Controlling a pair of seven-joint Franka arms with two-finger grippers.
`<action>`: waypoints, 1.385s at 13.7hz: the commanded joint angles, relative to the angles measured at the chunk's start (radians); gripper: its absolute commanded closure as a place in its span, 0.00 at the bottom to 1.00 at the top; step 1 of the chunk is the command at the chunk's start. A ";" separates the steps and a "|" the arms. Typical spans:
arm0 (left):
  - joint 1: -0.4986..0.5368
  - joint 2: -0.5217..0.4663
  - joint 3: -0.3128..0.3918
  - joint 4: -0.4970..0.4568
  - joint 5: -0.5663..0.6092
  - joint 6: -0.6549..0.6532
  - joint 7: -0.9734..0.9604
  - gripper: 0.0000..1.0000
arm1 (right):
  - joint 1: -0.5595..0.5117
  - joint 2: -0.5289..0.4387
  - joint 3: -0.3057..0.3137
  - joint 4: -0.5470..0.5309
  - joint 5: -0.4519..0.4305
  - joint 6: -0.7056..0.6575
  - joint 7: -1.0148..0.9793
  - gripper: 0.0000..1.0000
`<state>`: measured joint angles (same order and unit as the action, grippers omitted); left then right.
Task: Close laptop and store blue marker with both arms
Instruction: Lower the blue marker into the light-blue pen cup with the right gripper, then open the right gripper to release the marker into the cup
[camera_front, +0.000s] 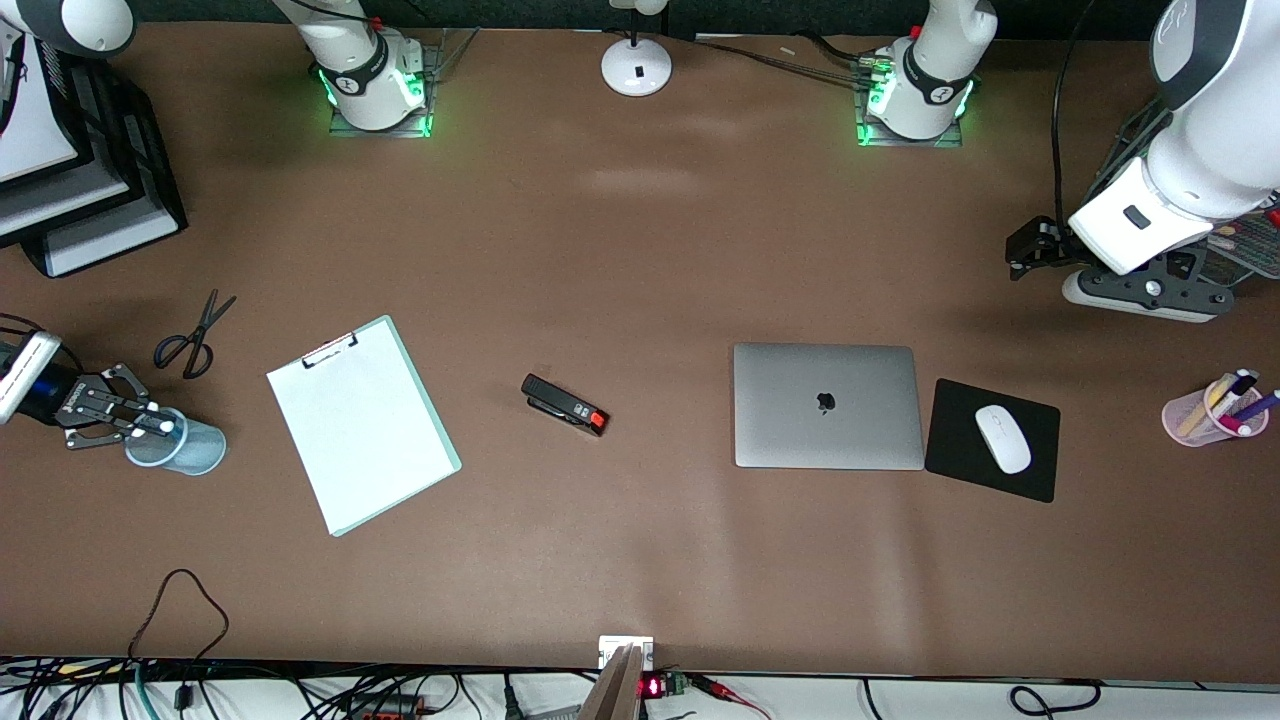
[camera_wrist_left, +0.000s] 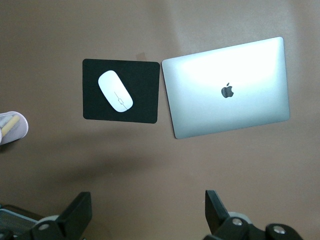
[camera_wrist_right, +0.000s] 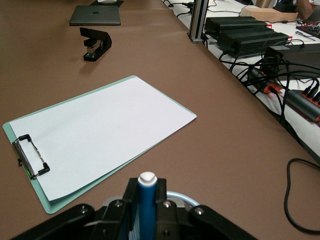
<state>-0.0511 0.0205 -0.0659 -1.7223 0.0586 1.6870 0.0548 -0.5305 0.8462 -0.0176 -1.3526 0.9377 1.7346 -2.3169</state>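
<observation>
The silver-grey laptop (camera_front: 827, 405) lies shut on the table, apple logo up; it also shows in the left wrist view (camera_wrist_left: 230, 95) and the right wrist view (camera_wrist_right: 95, 15). My right gripper (camera_front: 150, 420) is shut on the blue marker (camera_wrist_right: 146, 205), whitish end outward, just over the rim of a pale blue cup (camera_front: 190, 450) at the right arm's end of the table. The cup's rim (camera_wrist_right: 182, 196) shows under the fingers. My left gripper (camera_front: 1030, 250) is open and empty in the air over bare table at the left arm's end, its fingers (camera_wrist_left: 80, 212) wide apart.
A clipboard with white paper (camera_front: 362, 420) and a black stapler (camera_front: 565, 405) lie between cup and laptop, and scissors lie near the cup. A black mouse pad (camera_front: 1030, 470) with a white mouse (camera_front: 1003, 438) sits beside the laptop, and a pink pen cup (camera_front: 1200, 415) stands toward the left arm's end. Black trays (camera_front: 110, 150) stand at the corner.
</observation>
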 joint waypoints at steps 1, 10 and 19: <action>-0.001 -0.001 0.000 0.006 0.003 -0.006 0.006 0.00 | -0.023 0.043 0.010 0.050 0.026 -0.026 -0.015 0.93; -0.003 0.010 0.000 0.024 0.004 -0.006 0.005 0.00 | -0.020 0.004 0.004 0.164 -0.020 -0.133 0.220 0.00; -0.003 0.012 0.000 0.024 0.003 -0.006 0.005 0.00 | 0.078 -0.123 0.010 0.337 -0.219 -0.270 0.615 0.00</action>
<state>-0.0515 0.0211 -0.0659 -1.7200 0.0586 1.6878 0.0548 -0.4825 0.7865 -0.0085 -1.0285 0.7808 1.4863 -1.7867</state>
